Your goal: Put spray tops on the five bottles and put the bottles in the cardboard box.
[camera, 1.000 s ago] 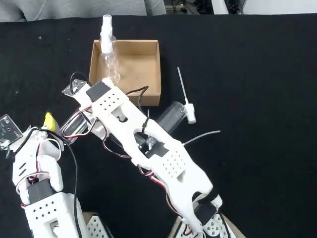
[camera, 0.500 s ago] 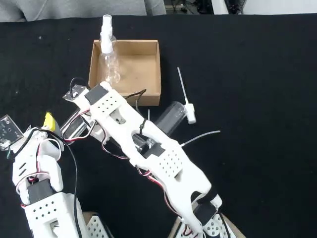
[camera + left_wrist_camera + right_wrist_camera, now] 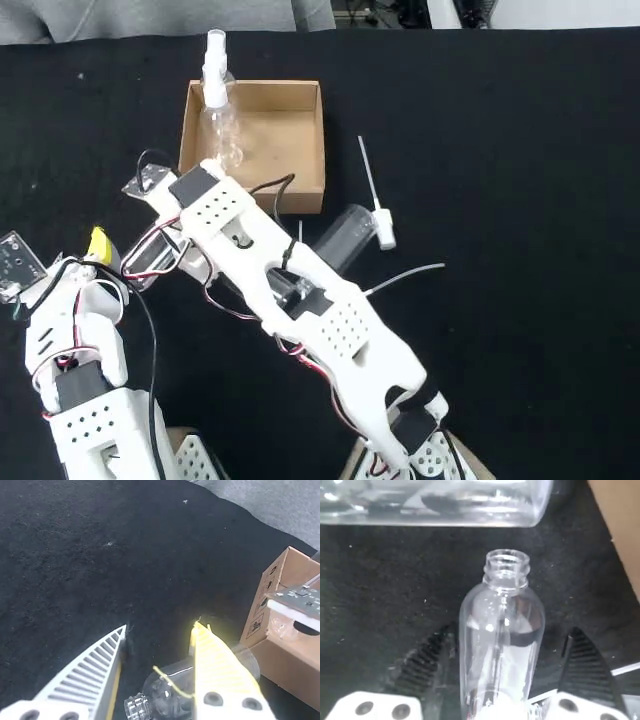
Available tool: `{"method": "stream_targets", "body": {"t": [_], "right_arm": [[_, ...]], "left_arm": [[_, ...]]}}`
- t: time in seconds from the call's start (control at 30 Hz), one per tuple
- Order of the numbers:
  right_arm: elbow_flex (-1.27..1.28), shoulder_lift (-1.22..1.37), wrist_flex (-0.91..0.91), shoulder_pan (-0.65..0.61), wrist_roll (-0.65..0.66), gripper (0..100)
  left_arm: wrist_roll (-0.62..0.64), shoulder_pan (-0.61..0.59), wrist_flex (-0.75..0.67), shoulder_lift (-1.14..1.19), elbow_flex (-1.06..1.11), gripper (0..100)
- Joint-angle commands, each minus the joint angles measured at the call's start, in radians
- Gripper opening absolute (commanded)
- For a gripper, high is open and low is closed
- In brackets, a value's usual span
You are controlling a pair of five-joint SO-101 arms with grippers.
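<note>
A clear bottle (image 3: 502, 625) without a top lies between the black fingers of my right gripper (image 3: 510, 635), which is open, with gaps on both sides. Another clear bottle (image 3: 435, 502) lies crosswise just beyond its neck. My left gripper (image 3: 161, 626) is open above an uncapped bottle (image 3: 165, 695) beside the cardboard box (image 3: 280, 630). In the high view the box (image 3: 255, 90) holds one bottle with a spray top (image 3: 218, 115). The right arm (image 3: 270, 270) stretches to the box's near left corner, and a bottle (image 3: 150, 262) lies by the left gripper's yellow finger (image 3: 98, 243).
Right of the box a further bottle (image 3: 345, 237) lies on the black cloth with a white spray top (image 3: 385, 228) at its end, the top's long tube pointing away. A loose thin tube (image 3: 405, 275) lies nearer the front. The right arm's circuit board (image 3: 300, 600) hangs near the box.
The right arm's wrist dipped slightly toward the front and came back near the box corner. The left arm and the bottles stayed put.
</note>
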Motion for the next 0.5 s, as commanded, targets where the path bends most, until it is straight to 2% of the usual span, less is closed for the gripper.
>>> {"method": "stream_targets", "body": {"t": [0.0,0.47], "right_arm": [[-0.054,-0.048,0.021,-0.012,-0.002,30.7],[-0.048,-0.044,0.015,-0.012,-0.008,26.8]], "left_arm": [[0.003,-0.002,-0.021,-0.011,-0.013,19],[0.003,-0.002,-0.021,-0.011,-0.013,19]]}}
